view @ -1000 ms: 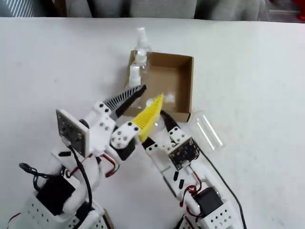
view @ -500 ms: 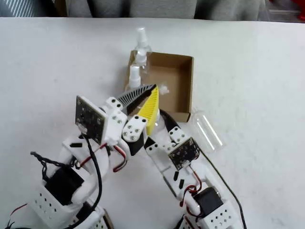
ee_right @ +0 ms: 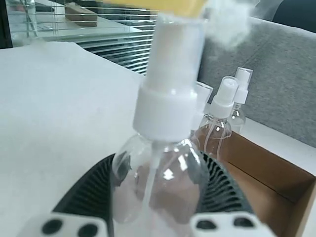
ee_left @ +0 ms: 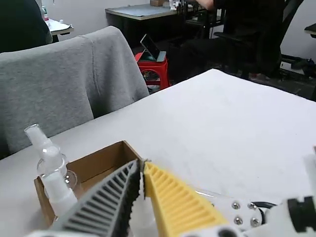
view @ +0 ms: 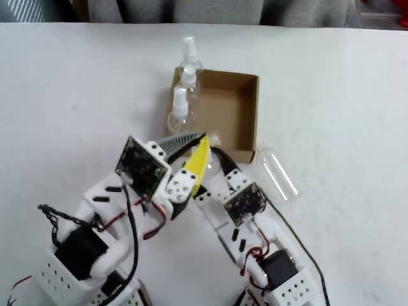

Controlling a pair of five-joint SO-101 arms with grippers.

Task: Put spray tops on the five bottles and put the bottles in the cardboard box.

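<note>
Spray top (ee_right: 168, 103) on bottle just under left hand's closed fingers, bottle (ee_right: 148, 197) clasped below in right hand (ee_right: 159, 170); risk of crooked seating from tilt.

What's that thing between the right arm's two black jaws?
A clear bottle with a white spray top on it sits between those jaws, which curve around its sides. The right wrist view shows it.

No legible txt, nos. or signs — cardboard box (view: 224, 107), spray bottles (view: 180, 109) & arm circuit boards (view: 143, 167) show nothing readable.
</note>
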